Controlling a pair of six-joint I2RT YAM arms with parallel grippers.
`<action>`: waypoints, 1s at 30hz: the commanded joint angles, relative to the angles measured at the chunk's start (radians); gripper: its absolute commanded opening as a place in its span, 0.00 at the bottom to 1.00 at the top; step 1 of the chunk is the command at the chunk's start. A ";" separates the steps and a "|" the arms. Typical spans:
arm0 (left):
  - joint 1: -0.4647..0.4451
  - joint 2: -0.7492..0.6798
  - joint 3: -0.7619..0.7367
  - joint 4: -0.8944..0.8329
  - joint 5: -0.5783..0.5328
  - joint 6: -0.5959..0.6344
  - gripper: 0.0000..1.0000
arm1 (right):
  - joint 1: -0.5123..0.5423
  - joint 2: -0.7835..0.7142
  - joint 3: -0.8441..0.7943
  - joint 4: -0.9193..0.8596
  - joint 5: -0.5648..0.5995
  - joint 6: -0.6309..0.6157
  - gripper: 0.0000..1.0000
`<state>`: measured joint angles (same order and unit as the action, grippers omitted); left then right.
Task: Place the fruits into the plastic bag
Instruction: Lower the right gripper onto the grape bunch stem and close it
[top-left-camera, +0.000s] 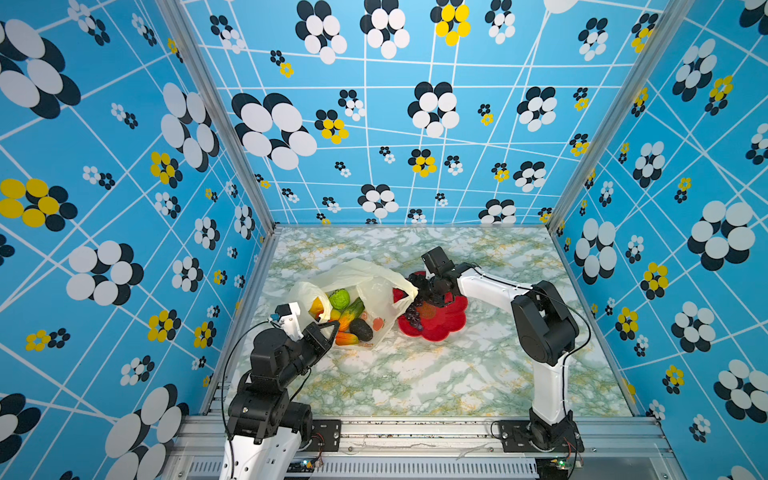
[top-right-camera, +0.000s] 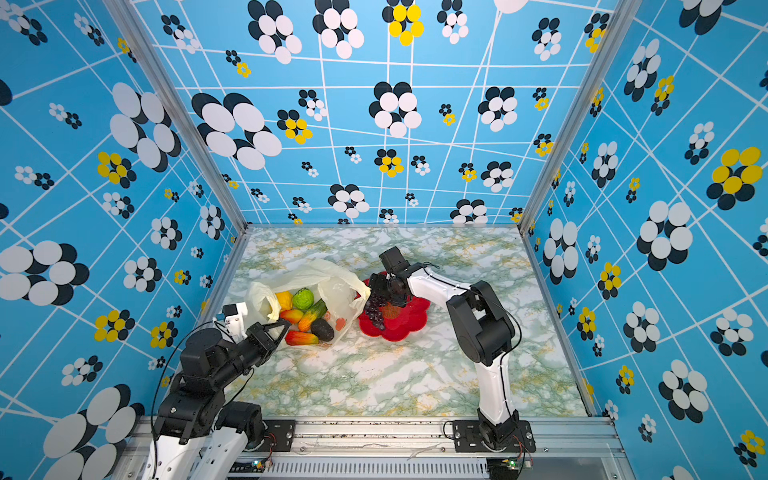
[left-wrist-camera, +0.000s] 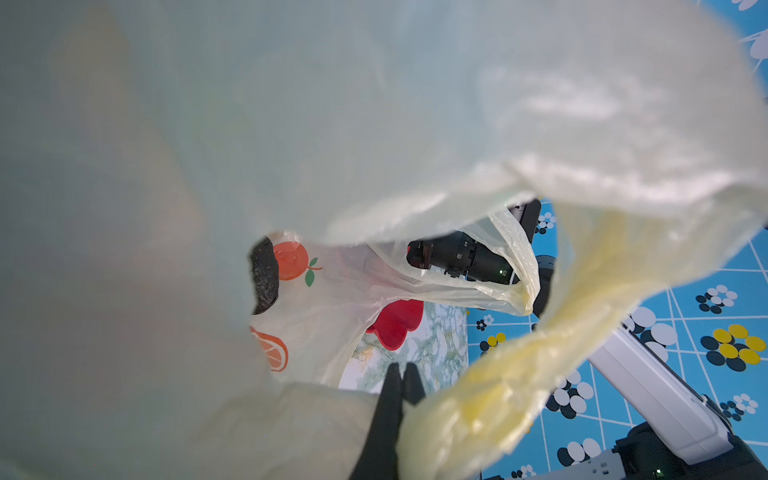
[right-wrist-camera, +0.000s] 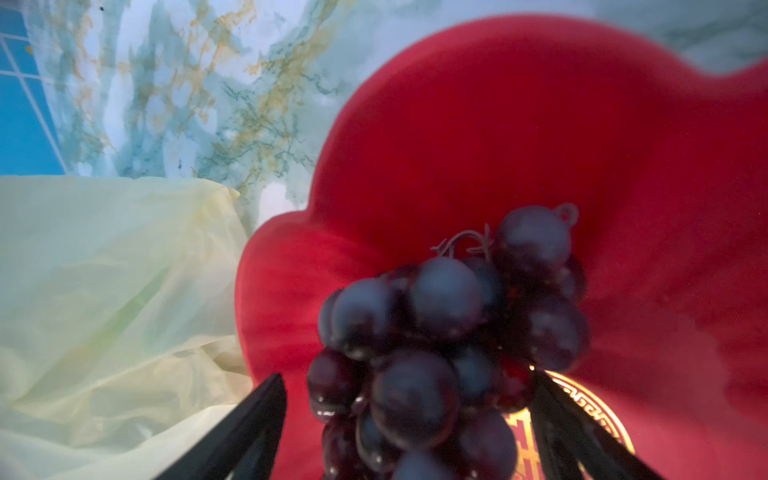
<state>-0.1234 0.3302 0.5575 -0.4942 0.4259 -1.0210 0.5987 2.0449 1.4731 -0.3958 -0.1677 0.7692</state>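
The plastic bag (top-left-camera: 361, 270) (top-right-camera: 316, 270) lies open on the left of the marble table. Inside it are a bumpy green ball (top-left-camera: 339, 299), a yellow piece (top-left-camera: 318, 307), a long orange fruit with a green end (top-left-camera: 353, 309), a dark avocado (top-left-camera: 360, 329) (left-wrist-camera: 264, 274) and red-orange pieces (top-left-camera: 346, 338). My left gripper (top-left-camera: 330, 326) (left-wrist-camera: 401, 368) is shut at the bag's left handle, holding it up. The dark purple grape bunch (top-left-camera: 413, 318) (right-wrist-camera: 449, 332) lies in the red dish. My right gripper (top-left-camera: 417, 303) (right-wrist-camera: 409, 376) is open, one finger on each side of the grapes.
The red flower-shaped dish (top-left-camera: 440, 328) (right-wrist-camera: 498, 124) stands right of the bag, and the bag's right handle (top-left-camera: 409, 291) drapes over its rim. Blue patterned walls (top-left-camera: 124, 208) close three sides. An aluminium rail (top-left-camera: 415, 432) runs along the front.
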 joint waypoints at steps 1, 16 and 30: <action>0.009 0.001 0.013 -0.001 -0.009 0.035 0.00 | 0.018 0.054 0.053 -0.136 0.105 -0.079 0.92; 0.011 -0.016 0.024 -0.029 -0.012 0.044 0.00 | 0.066 0.192 0.227 -0.305 0.291 -0.192 0.91; 0.013 -0.015 0.030 -0.039 -0.017 0.039 0.00 | -0.016 0.040 -0.086 0.077 0.029 -0.108 0.60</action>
<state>-0.1215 0.3168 0.5583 -0.5293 0.4187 -1.0016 0.5934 2.0899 1.4731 -0.3721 -0.0711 0.6285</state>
